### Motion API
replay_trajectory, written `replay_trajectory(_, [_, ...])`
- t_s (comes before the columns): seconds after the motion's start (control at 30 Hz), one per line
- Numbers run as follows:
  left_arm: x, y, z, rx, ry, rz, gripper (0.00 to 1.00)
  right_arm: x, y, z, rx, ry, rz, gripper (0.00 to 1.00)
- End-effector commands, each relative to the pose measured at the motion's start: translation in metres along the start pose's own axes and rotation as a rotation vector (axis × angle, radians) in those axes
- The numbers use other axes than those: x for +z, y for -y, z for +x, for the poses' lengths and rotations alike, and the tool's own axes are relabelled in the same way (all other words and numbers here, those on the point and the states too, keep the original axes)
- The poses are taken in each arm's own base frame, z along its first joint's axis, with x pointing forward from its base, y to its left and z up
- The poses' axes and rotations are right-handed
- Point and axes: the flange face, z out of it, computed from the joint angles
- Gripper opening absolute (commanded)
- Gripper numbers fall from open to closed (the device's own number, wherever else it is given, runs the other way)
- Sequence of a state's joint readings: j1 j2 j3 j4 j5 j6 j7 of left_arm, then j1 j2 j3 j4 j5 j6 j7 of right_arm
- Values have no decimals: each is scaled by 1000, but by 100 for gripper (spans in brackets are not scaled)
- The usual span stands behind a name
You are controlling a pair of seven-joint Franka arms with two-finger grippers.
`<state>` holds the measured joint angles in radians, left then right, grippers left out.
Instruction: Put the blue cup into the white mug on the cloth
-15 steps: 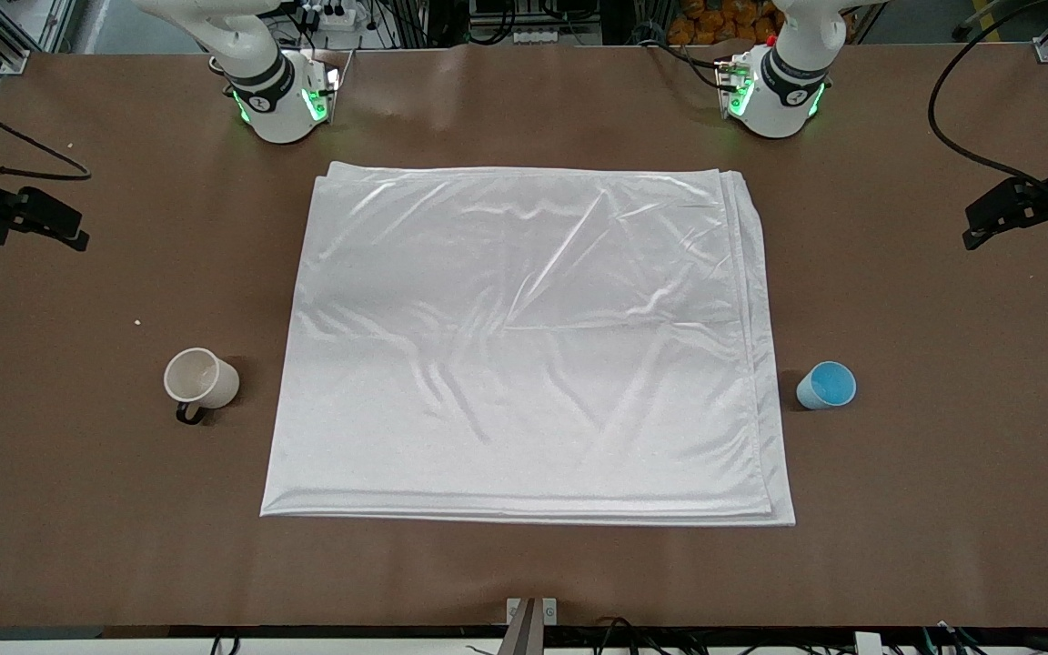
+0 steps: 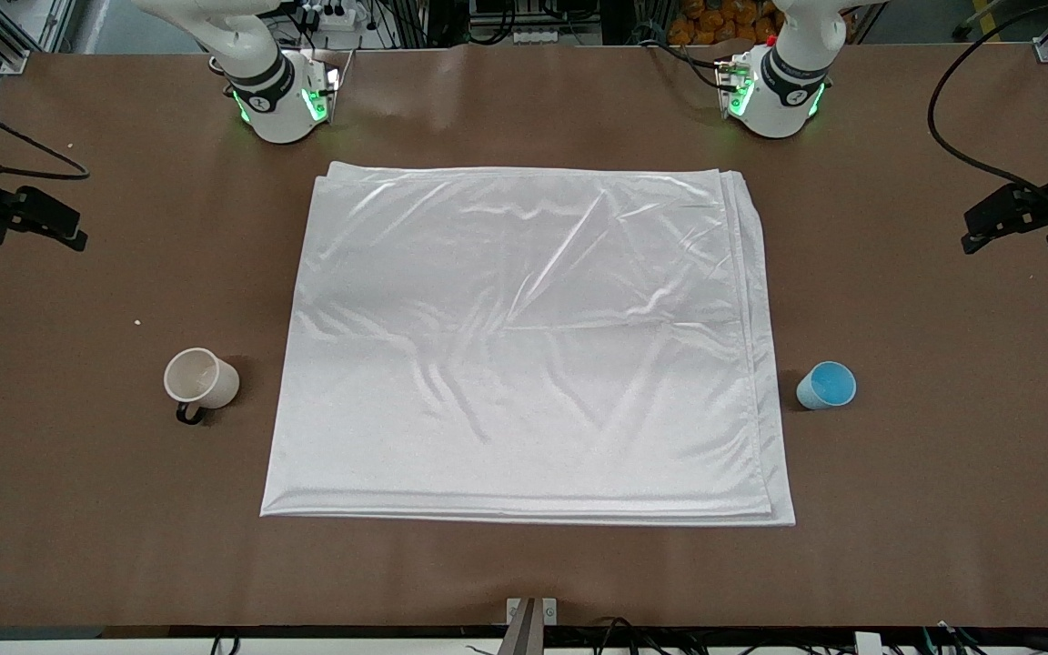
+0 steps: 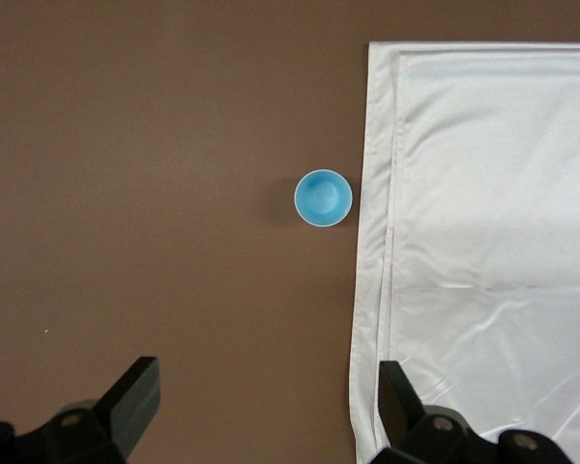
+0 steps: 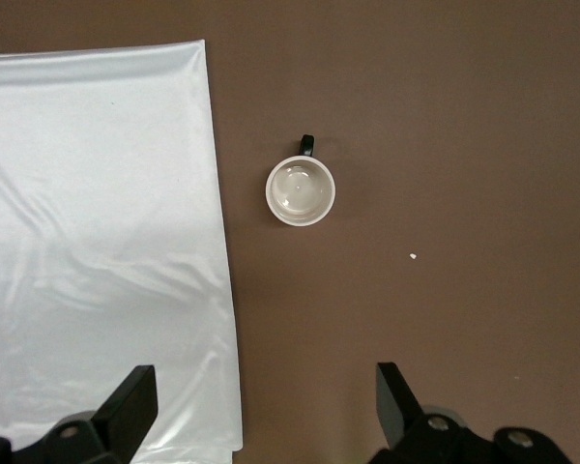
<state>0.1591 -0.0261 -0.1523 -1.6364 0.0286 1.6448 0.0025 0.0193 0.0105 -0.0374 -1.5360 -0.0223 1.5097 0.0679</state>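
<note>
Nothing of the task is looking done yet: the cloth (image 2: 524, 346) is lying spread and bare in the middle of the table (image 2: 942, 509), the white mug (image 2: 201, 379) is sitting upright on the table just off the cloth's edge toward my right arm's end, and the blue cup (image 2: 826, 386) is standing empty just off the edge toward my left arm's end. I am holding my left gripper (image 3: 261, 411) high over the table near the cup and my right gripper (image 4: 261, 411) high near the mug, both with fingers spread wide and carrying nothing, so I am judging that moving the mug onto the cloth and dropping the cup into it are both still ahead. I am seeing no brand, label or readable writing on the cloth, mug or cup.
</note>
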Motion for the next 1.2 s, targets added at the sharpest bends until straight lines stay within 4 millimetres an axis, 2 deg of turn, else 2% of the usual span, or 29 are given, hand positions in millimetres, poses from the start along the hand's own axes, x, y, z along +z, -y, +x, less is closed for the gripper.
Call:
replay_trajectory(0.0, [37,3,23,13,44,-19,100,-6,-1,0,5,-5,-2,100])
replay_trajectory(0.2, [102,8,57,4,55,-30,100,-5,-1,1,5,-3,-1,100])
replay_trajectory(0.37, [157,8,73,-8,79,-49,100,-5,1,1,2,-3,-1,100])
replay_trajectory(0.67, [228,4,71,-8,-1,-51,100,-7,7,0,-9,-8,-2,100])
replay_trajectory(1.0, [291,2,67,-14,-2,-60,100,-6,7,0,-10,-5,-1,100])
replay_trajectory(1.17, [315,10,62,-28,2,-63,100,-5,9,0,-14,-4,-1,100])
